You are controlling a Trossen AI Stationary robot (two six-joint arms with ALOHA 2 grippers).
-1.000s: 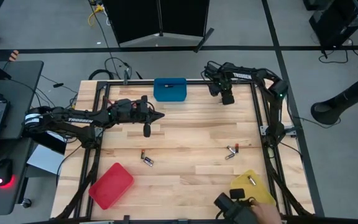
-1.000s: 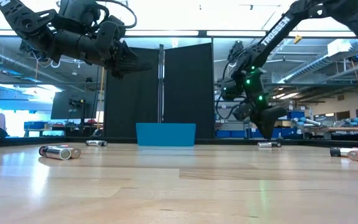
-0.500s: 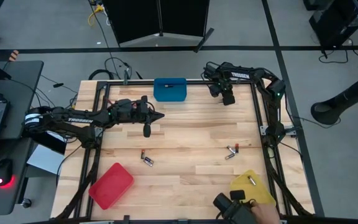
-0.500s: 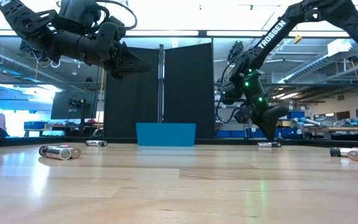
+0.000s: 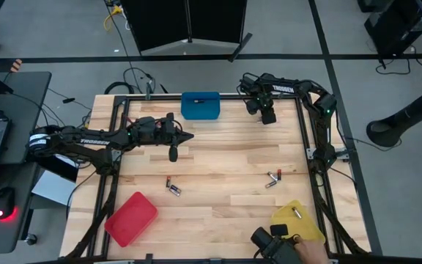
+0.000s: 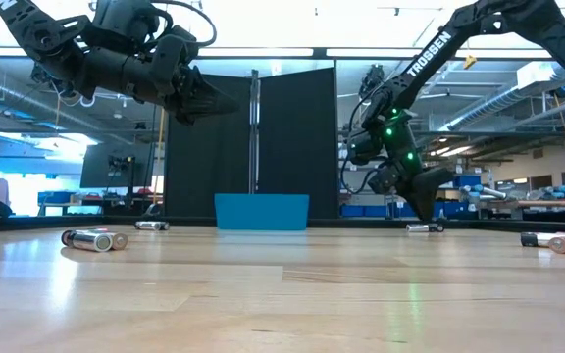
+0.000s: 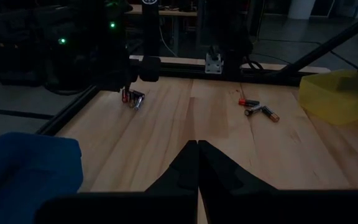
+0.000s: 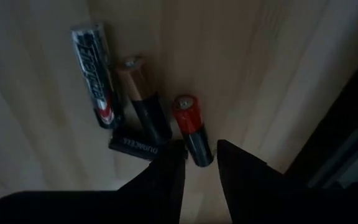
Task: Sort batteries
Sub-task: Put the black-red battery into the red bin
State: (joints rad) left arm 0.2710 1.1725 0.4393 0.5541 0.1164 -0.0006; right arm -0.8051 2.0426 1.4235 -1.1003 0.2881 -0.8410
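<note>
High view: the right gripper (image 5: 267,116) hangs at the table's (image 5: 218,172) far right corner, just right of the blue bin (image 5: 201,105). The left gripper (image 5: 184,136) sits over the far-left part of the table, well apart from any battery. One battery pair (image 5: 172,186) lies left of centre, a group of three right of centre. A red bin (image 5: 131,218) stands at the near left, a yellow bin (image 5: 299,220) with one battery (image 5: 295,213) at the near right.

Low view: the right gripper (image 6: 422,201) points down, its tip close above a small battery (image 6: 424,227) on the wood. The left gripper (image 6: 222,102) is held high above the table. Batteries (image 6: 93,238) lie at the left, others (image 6: 555,241) at the right.

Left wrist view: the left gripper's fingers (image 7: 190,163) are pressed together, holding nothing. Ahead lie three batteries (image 7: 258,109) near the yellow bin (image 7: 338,93), and a cluster (image 7: 133,98) under the right arm.

Right wrist view: the right gripper (image 8: 199,163) is narrowly parted, its fingers on either side of the dark end of a red-tipped battery (image 8: 191,131), not clamped on it. Beside it lie a copper-topped battery (image 8: 143,98), a silver one (image 8: 97,74) and a black one (image 8: 138,147).
</note>
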